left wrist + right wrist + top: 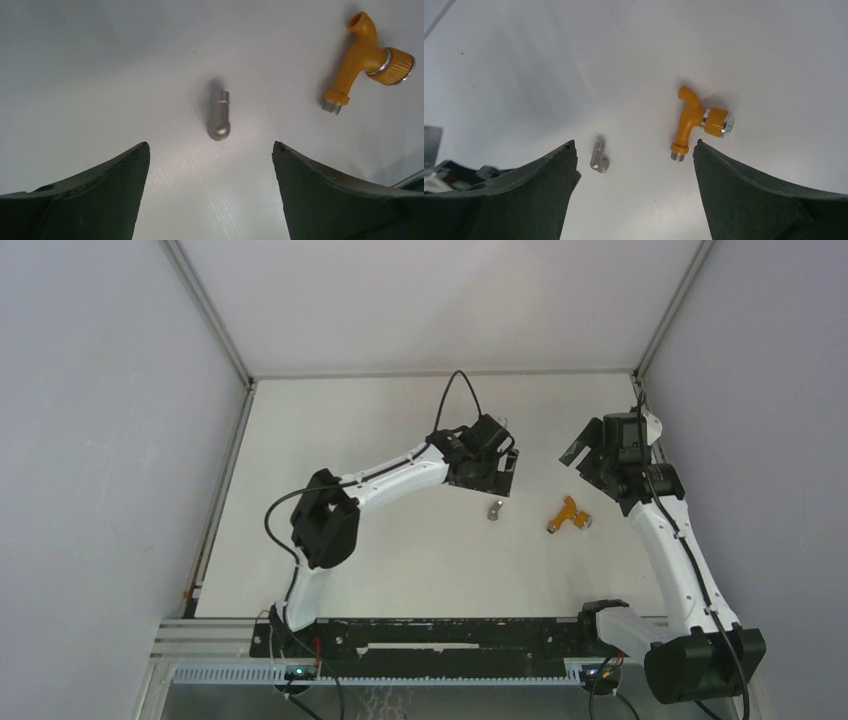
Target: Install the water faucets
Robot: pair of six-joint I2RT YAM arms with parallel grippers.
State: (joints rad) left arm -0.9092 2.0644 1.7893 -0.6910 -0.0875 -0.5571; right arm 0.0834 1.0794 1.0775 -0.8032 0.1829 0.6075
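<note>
Top external view shows the orange tap (567, 514) lying flat on the white table (380, 560), over on the right side. The silvery round end points right. The grey fitting (494, 510) lies near it on the left, not touching it. The left gripper (210, 146) hangs above the grey fitting, fingers wide apart, holding nothing. The right gripper (634, 143) hangs near the orange tap, also wide apart and holding nothing.

I work in a laboratory test cell: a flat white tabletop (400, 560) enclosed by plain grey panel walls (100, 440) on aluminium frame rails (205, 308).
</note>
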